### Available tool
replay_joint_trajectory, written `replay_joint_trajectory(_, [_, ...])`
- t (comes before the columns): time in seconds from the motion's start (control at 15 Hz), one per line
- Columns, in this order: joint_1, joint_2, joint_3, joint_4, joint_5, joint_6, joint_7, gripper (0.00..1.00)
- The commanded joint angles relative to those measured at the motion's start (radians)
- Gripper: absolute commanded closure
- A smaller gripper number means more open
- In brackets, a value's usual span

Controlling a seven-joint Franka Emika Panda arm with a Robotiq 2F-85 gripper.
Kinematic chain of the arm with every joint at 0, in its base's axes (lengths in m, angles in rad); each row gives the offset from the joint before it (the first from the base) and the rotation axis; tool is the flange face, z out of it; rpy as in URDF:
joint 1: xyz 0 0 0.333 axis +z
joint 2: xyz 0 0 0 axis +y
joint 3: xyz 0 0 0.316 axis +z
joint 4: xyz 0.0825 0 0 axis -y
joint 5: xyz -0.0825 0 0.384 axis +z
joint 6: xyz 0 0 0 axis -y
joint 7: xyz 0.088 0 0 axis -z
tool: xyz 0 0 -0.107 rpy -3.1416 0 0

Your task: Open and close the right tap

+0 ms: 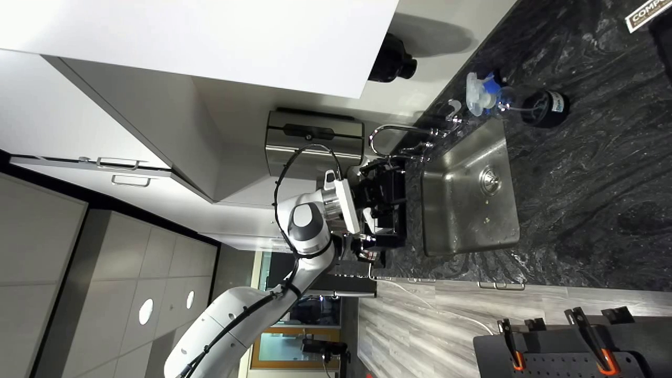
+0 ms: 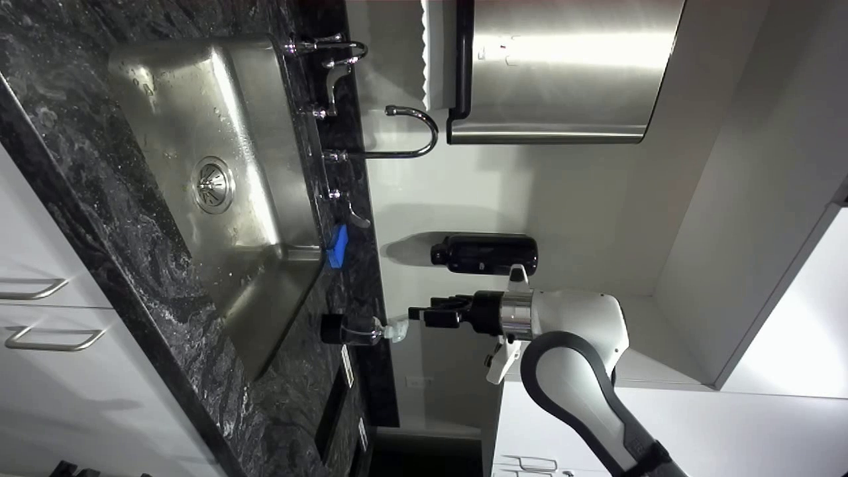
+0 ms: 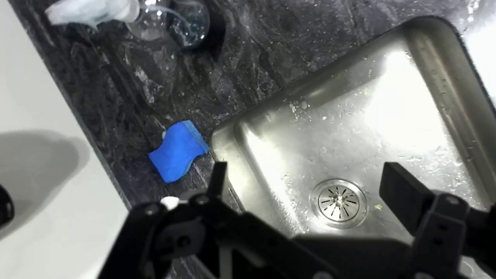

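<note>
Nearest the camera in the wrist view is the black two-fingered tool (image 3: 310, 184), its fingers standing wide apart. Between them shows the round slotted drain (image 3: 339, 204) of a rectangular stainless-steel sink (image 3: 329, 147). In an exterior view the right tap (image 2: 358, 217), a curved chrome lever, stands on the black marbled desk (image 1: 588, 210) behind the sink, between the chrome gooseneck spout (image 2: 397, 155) and a blue sponge (image 2: 337, 247); the tool hangs apart from it. The sponge lies just beside the sink's corner. Farther out, a dark-based clear spray bottle (image 2: 361, 330) stands upright, and a glossy black bottle (image 2: 493, 255) hangs neck-down by the pale wall (image 2: 464, 192). A brushed-steel dispenser (image 2: 563, 73) sits on the wall past the spout. White cabinets (image 1: 210, 47) bound the room above; beside the sink, bare desk stretches to the front edge.
</note>
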Motion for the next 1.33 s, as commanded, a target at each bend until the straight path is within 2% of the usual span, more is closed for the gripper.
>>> replay_joint_trajectory(0.0, [-0.020,0.082,-0.014,0.048,-0.044,0.131,-0.139,0.00])
replay_joint_trajectory(0.27, [-0.039,0.167,-0.030,0.092,-0.006,0.267,-0.352,0.00])
replay_joint_trajectory(0.6, [-0.077,0.297,-0.018,0.177,0.106,0.353,-0.648,0.00])
replay_joint_trajectory(0.73, [-0.091,0.347,-0.007,0.215,0.143,0.384,-0.725,0.00])
replay_joint_trajectory(0.87, [-0.098,0.399,-0.002,0.261,0.157,0.399,-0.754,0.00])
replay_joint_trajectory(1.0, [-0.083,0.435,-0.021,0.302,0.107,0.385,-0.697,0.00])
replay_joint_trajectory(1.07, [-0.089,0.391,-0.011,0.244,0.123,0.379,-0.704,0.00])
replay_joint_trajectory(1.27, [-0.089,0.410,-0.010,0.254,0.121,0.379,-0.704,0.00])
